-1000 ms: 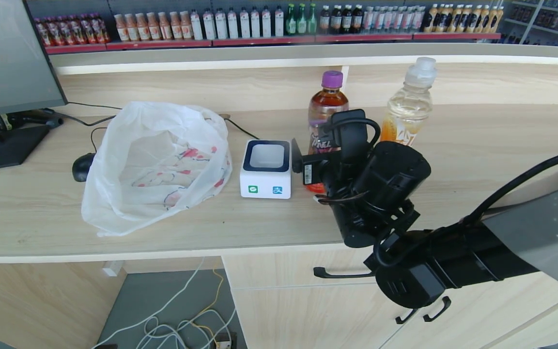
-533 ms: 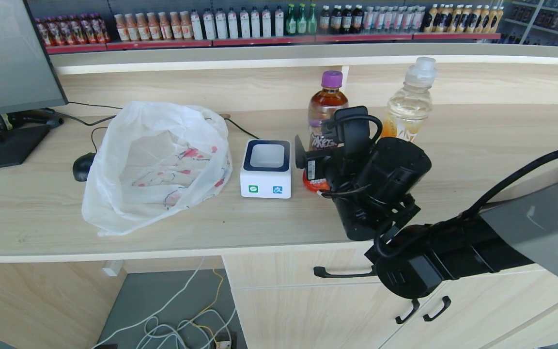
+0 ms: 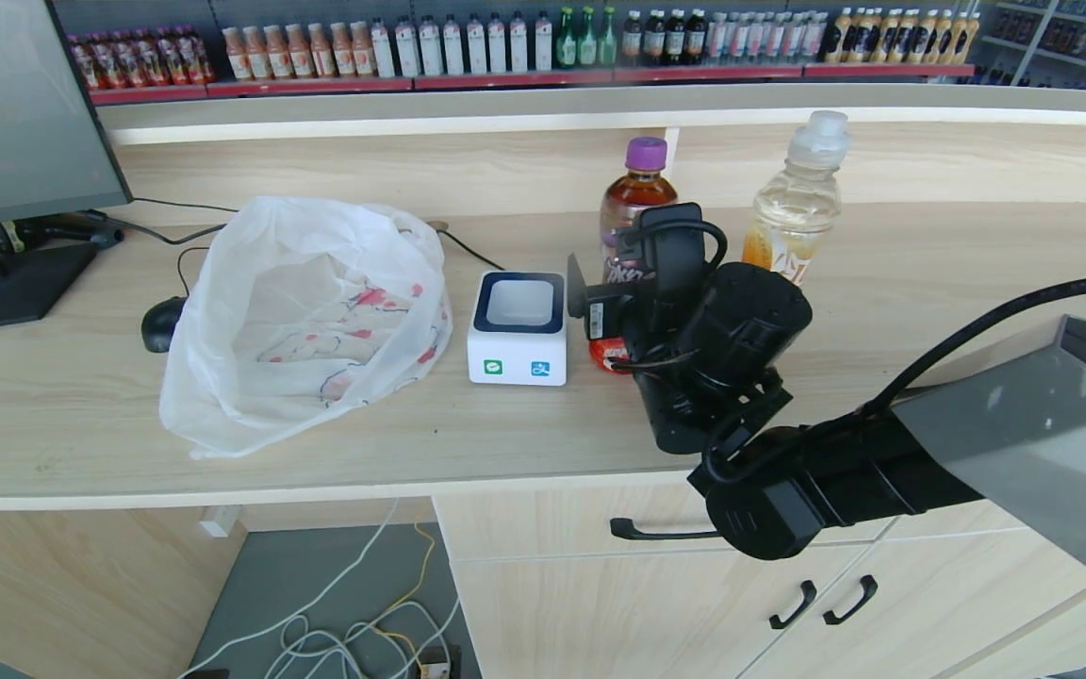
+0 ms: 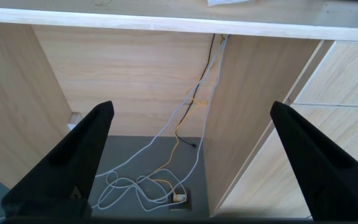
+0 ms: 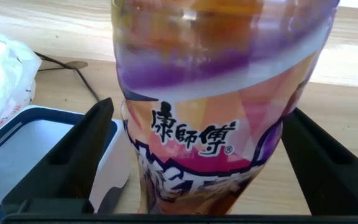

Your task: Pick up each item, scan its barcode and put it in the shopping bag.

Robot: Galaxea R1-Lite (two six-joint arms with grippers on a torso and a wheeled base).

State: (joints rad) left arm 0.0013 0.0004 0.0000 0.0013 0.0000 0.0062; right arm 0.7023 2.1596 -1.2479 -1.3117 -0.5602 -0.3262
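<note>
**Step in hand:** pick-up of item 1, the purple-cap bottle (image 3: 635, 203). No scan and no bagging yet, by the look of things. It stands upright on the bench (image 3: 81, 415), right of centre, toward the rear edge and just beside the scanner (image 3: 518, 327).

**Right jaws:** wide. One finger sits on each side of the bottle's label band, low on the body. In the right wrist view the bottle (image 5: 216, 124) fills nearly the whole span between the fingers. The gaps are slim, and I judge there is no clamp yet. The bottle base is on the bench, so the jaws carry no load.

**Left jaws:** wide, nothing held. They hang at bench-top height, just off the front edge, facing the floor cables (image 4: 166, 168).

**Next move, est.:**
1. Close the right jaws on the label band, square to the body. The wall is round, slick plastic, so an off-centre grip may let it twist or slip.
2. Lift straight up, clear of the scanner's near wall.
3. Turn the barcode toward the scanner window. Barcode position is not visible from here.
4. Carry it over to the shopping bag (image 3: 303, 321), which is on the bench's left half with its mouth open.

**Remaining:** the white-cap bottle (image 3: 798, 212), upright nearer the bench's right end, toward the rear edge, apart from item 1.
</note>
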